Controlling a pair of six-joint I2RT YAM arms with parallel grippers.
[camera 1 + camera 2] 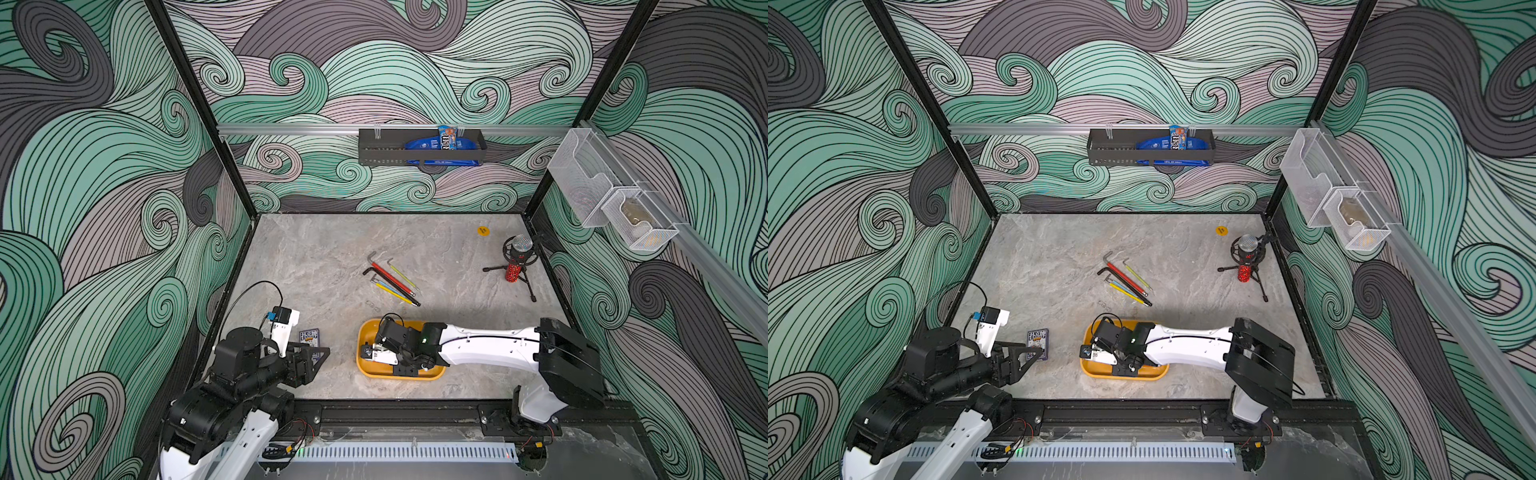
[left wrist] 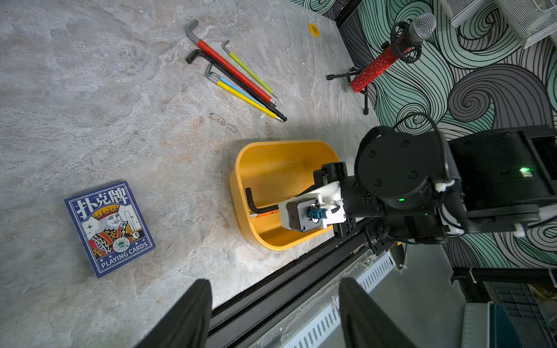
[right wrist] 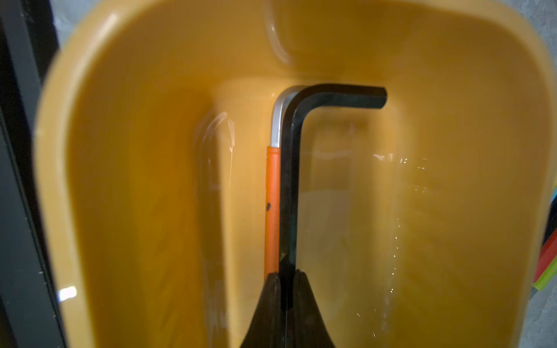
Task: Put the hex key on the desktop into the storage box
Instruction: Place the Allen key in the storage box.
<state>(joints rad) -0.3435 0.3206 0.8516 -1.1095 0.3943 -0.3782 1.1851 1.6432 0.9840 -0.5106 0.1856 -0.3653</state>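
Left tool (image 2: 272,286) spread, empty, by card deck (image 2: 109,228). Right tool (image 3: 285,280) down in yellow storage box (image 2: 241,168), pinching black hex key (image 3: 289,180) alongside orange-sleeved key (image 3: 272,211). Coloured keys (image 1: 392,280) loose on tabletop (image 1: 316,257) behind

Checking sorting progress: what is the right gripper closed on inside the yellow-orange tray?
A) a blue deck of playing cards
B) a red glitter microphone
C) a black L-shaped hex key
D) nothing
C: in the right wrist view the right gripper is pinched shut on the shaft of the black L-shaped metal hex key, inside the yellow-orange plastic storage box, beside an orange-sleeved hex key lying there.
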